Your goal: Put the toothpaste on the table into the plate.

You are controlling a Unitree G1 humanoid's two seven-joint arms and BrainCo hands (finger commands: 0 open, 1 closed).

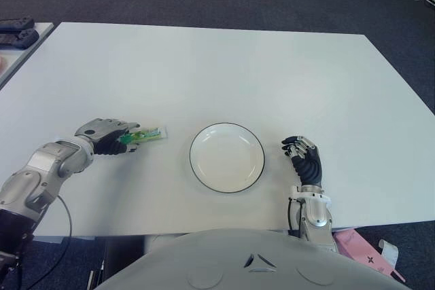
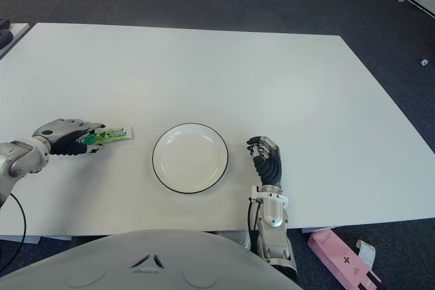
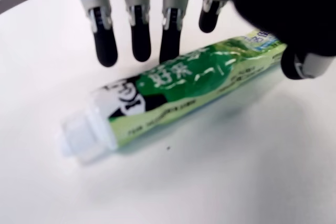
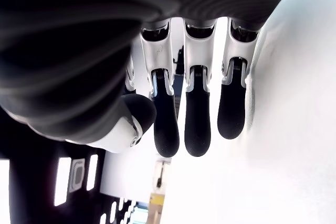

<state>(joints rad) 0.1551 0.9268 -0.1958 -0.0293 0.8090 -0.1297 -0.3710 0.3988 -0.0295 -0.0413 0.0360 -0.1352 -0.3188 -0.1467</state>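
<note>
Toothpaste tube (image 3: 178, 90): green label with large white Chinese characters along the body, not clearly readable; a small blue-and-white printed patch at the crimped end, too small to make out. Pink box (image 2: 340, 259): one dark cross mark. No other legible text.

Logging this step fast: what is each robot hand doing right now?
Left robot hand: open over the toothpaste on the table, not gripping it.
Right robot hand: half-closed, empty, right of the plate.
</note>
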